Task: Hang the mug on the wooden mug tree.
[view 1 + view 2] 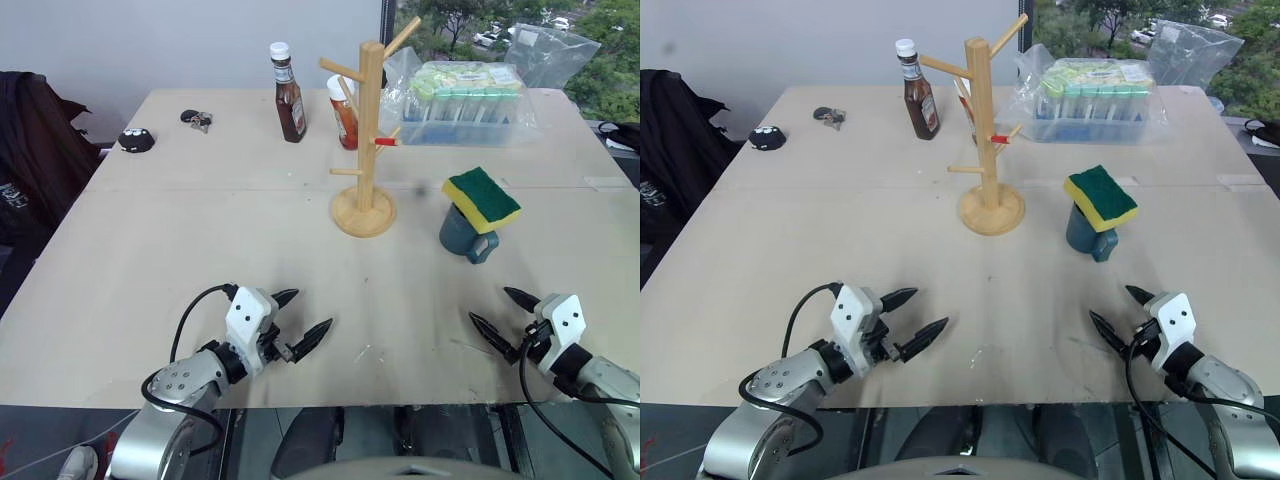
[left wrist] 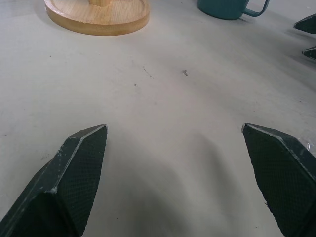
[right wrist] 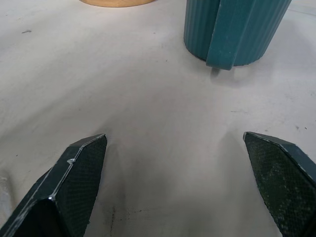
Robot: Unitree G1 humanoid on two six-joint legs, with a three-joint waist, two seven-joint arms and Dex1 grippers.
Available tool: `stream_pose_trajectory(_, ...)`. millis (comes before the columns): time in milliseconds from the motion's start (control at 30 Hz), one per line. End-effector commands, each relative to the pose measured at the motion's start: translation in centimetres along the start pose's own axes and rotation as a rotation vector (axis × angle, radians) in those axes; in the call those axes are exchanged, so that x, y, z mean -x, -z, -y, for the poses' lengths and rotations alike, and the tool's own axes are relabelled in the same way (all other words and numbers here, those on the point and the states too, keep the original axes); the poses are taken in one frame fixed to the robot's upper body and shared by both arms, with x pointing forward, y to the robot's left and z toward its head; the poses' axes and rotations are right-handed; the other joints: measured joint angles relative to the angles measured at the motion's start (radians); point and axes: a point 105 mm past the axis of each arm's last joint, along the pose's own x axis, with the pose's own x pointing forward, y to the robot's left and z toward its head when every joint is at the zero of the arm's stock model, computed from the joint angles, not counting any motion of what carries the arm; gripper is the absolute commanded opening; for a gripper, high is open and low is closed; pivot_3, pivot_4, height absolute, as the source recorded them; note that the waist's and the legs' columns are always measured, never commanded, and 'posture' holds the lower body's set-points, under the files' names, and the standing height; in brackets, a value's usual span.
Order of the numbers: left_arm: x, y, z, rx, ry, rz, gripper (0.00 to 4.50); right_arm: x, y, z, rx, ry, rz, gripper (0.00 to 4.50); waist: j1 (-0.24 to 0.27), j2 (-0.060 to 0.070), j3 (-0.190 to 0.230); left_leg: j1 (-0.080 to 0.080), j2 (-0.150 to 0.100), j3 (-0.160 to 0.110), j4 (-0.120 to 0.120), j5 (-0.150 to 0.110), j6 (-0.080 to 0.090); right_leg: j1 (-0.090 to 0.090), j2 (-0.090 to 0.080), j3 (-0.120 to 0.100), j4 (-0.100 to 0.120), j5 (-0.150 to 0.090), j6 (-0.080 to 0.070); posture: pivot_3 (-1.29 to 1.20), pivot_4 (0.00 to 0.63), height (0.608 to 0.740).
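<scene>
The right gripper hangs just above the near edge of the table with its two black fingers spread wide and nothing between them. Straight ahead of that gap, well apart from the fingertips, stands the mug, upright on the table with its loop handle turned toward the right gripper. A yellow-and-green sponge lies tilted across the mug's mouth, covering it.

The left gripper is low over the near edge on the other side, its fingers likewise spread wide and holding nothing. It points across the table toward the wooden mug tree, whose round base shows at the far end of its wrist view, with bare tabletop between.

The wooden mug tree stands upright near the middle of the table, just beside the mug and to its left, the two not touching. Its pegs angle upward, one of them red-tipped, and none carries anything.

Behind the tree stand two sauce bottles, and to their right a clear plastic-wrapped box. A set of keys and a small black object lie near the far left corner.
</scene>
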Motion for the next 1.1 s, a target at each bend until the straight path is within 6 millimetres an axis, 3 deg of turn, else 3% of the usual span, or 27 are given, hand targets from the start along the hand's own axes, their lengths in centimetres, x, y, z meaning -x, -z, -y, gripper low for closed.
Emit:
stream_pose_trajectory(33,0.0,-0.7,0.4,-0.017,0.026,0.016,4.48,0.3,-1.4,0.4,0.034,0.009,0.045,4.50,0.000,0.000,0.000,0.000,0.000,0.000,0.000,0.000,0.000,0.000,0.000,0.000,0.000,0.000,0.000,0.00,0.150,0.740)
stream_pose_trajectory(800,-0.2,-0.3,0.6,-0.002,0.046,0.018,4.48,0.6,-2.1,1.6,0.049,0.029,0.042,4.50,0.000,0.000,0.000,0.000,0.000,0.000,0.000,0.000,0.000,0.000,0.000,0.000,0.000,0.000,0.000,0.00,0.150,0.740)
stream_pose_trajectory(967,-0.3,-1.4,0.1,-0.056,0.073,0.050,4.48,1.2,-4.4,3.5,0.062,0.051,0.069,4.50,0.000,0.000,0.000,0.000,0.000,0.000,0.000,0.000,0.000,0.000,0.000,0.000,0.000,0.001,-0.001,0.00,0.150,0.740)
stream_pose_trajectory(1100,-1.1,-5.1,0.4,-0.096,0.168,0.154,4.48,1.4,-9.4,6.1,0.006,0.075,0.178,4.50,0.001,0.002,0.003,-0.001,0.000,0.001,0.001,0.000,0.000,0.000,0.003,0.000,0.000,0.001,-0.001,0.00,0.150,0.740)
